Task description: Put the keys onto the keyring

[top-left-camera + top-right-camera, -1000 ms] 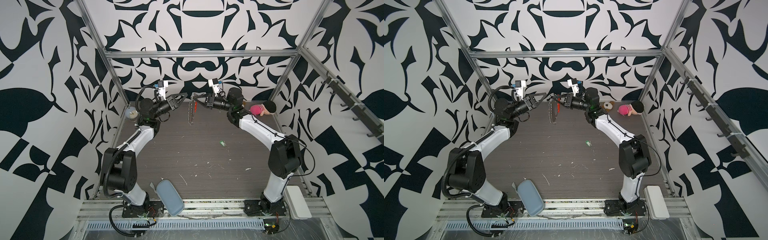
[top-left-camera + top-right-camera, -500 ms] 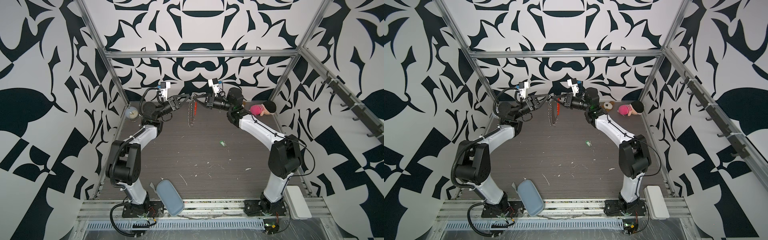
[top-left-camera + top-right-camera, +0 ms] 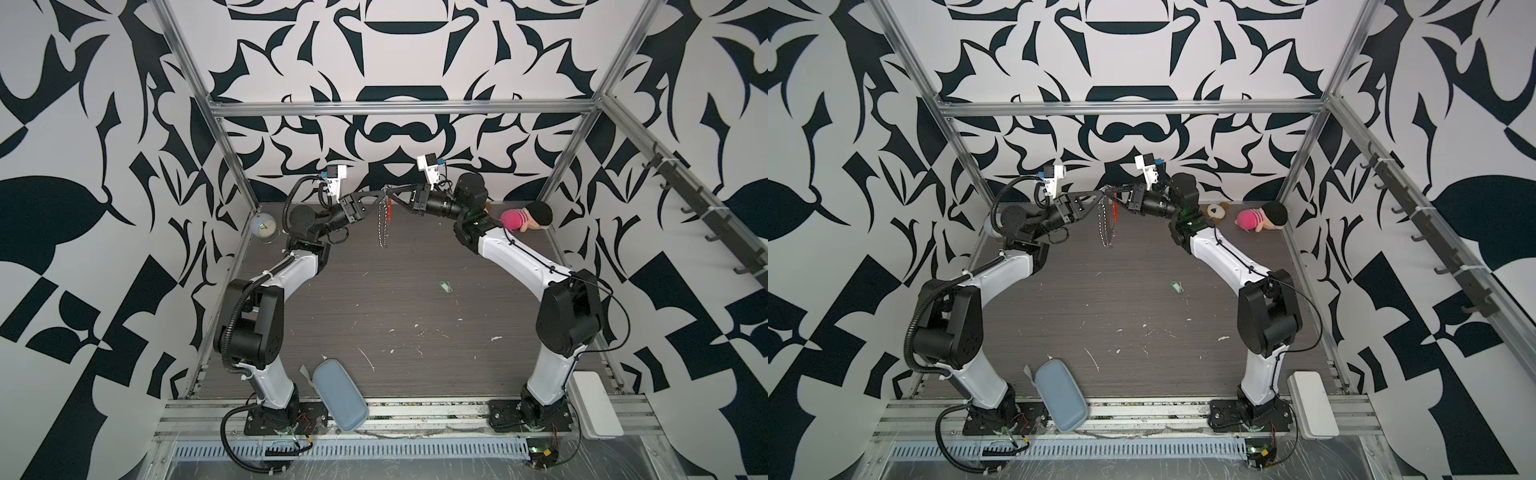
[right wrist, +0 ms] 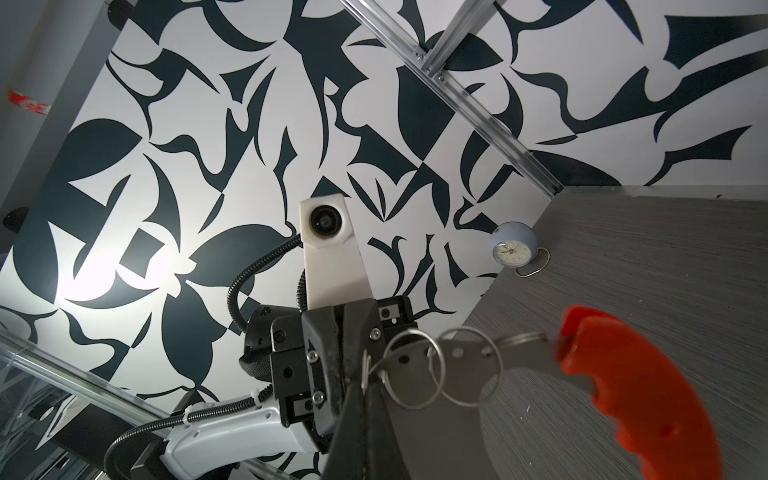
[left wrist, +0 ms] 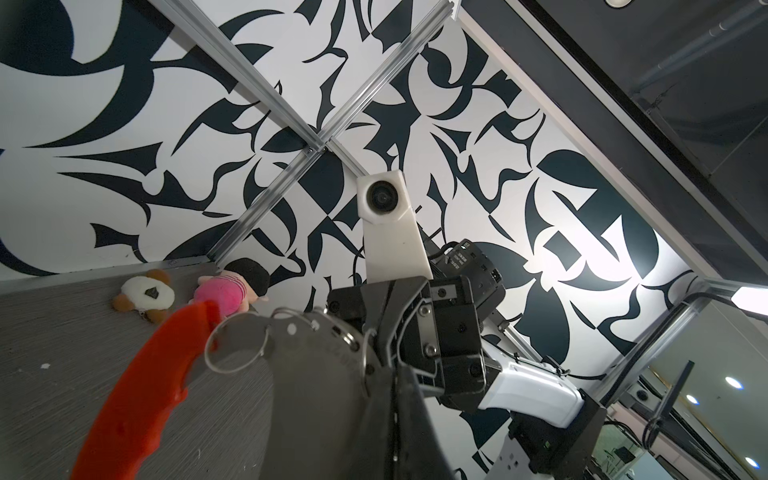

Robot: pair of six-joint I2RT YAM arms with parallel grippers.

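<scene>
Hanging above the far part of the bench (image 3: 332, 299), the keyring (image 3: 385, 224) is dangling upright, its red bar and small silver rings pointing down. Both grippers are meeting at its top: the right gripper (image 3: 394, 195) is clamping the metal loop with its jaws closed, and the left gripper (image 3: 379, 195) is pinching it from the opposite side. The keys (image 3: 446, 286), with their green tag, are lying on the bench right of the middle, well apart from the keyring.
</scene>
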